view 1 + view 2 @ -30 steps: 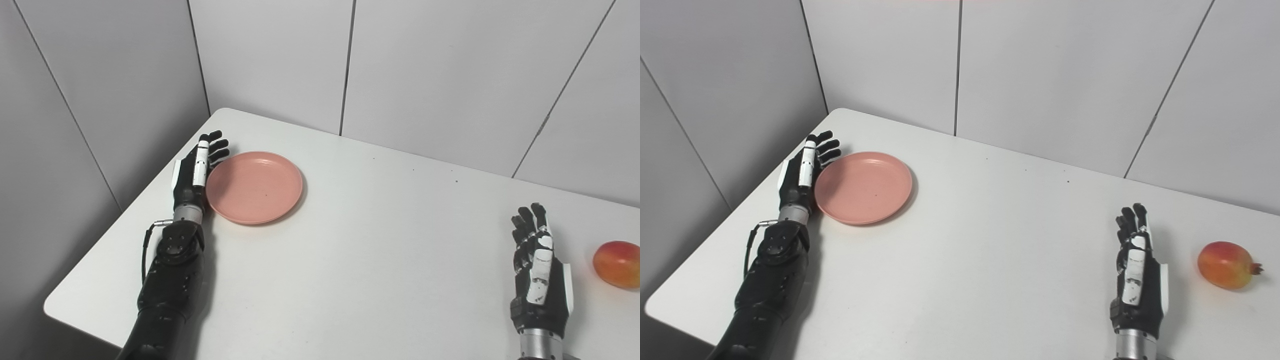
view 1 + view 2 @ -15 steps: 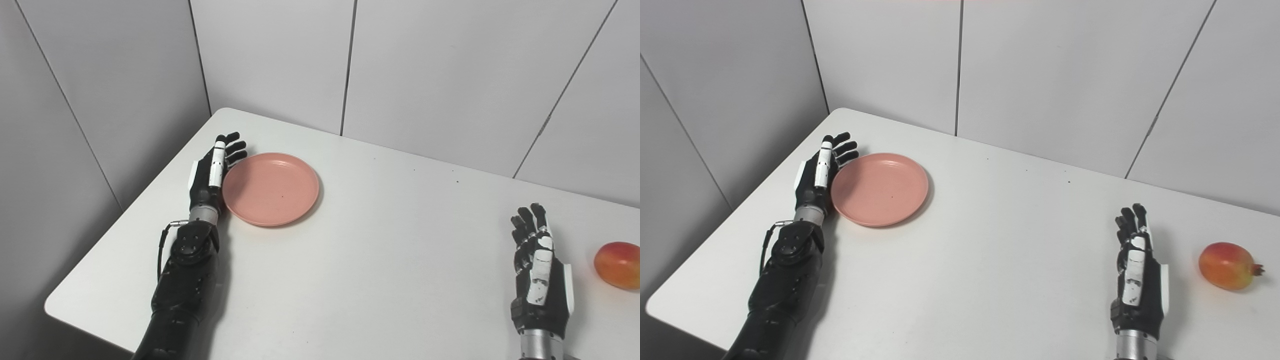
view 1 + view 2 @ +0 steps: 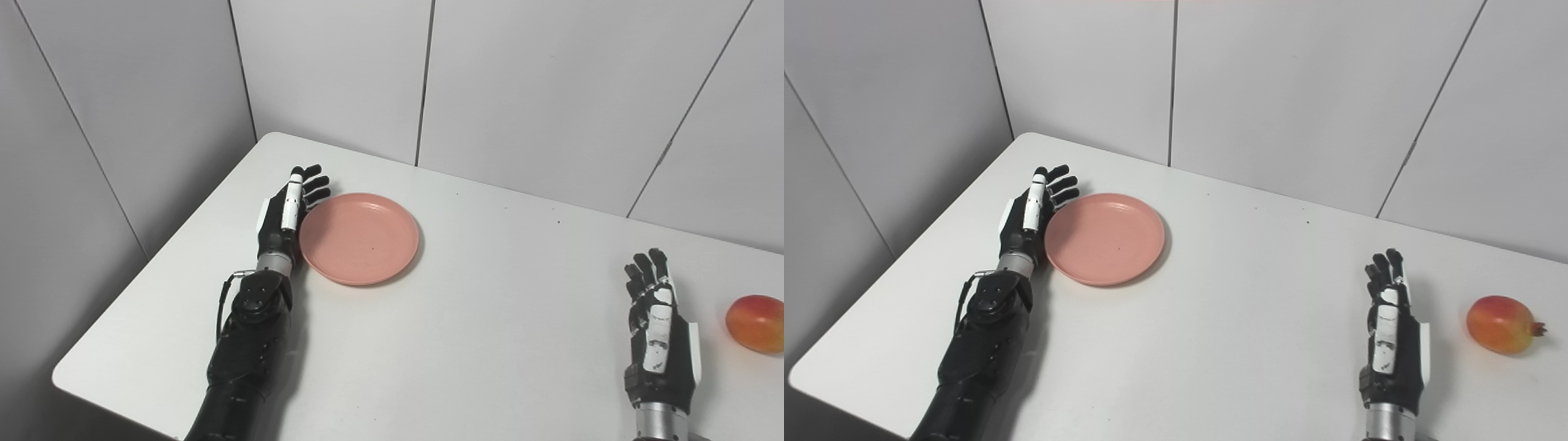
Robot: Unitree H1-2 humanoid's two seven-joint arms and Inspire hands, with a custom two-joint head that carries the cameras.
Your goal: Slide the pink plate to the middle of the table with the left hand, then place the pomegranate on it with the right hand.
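A pink plate [image 3: 359, 238] is seen lying flat on the left part of a white worktop [image 3: 465, 343], short of its middle; the left hand [image 3: 286, 215] is set on edge against the plate's left rim, its fingers [image 3: 312, 184] stretched out and apart along the rim's far-left curve, nothing being gripped; the black forearm [image 3: 248, 343] is laid along the worktop from the near-left edge. The right hand [image 3: 1390, 343] is held upright near the worktop's near-right part, its fingers [image 3: 1381, 269] extended and loosely spread, empty; it is well apart from the plate. A pomegranate [image 3: 1502, 324], red shading to yellow-orange, is seen resting on the worktop near the right edge, just beyond the right hand and not touched by it; its small dark crown is pointed to the right in the right eye view, while in the left eye view the fruit is partly cut off by the picture's edge. The worktop is backed by pale grey wall panels [image 3: 520, 79] meeting at a corner behind the plate.
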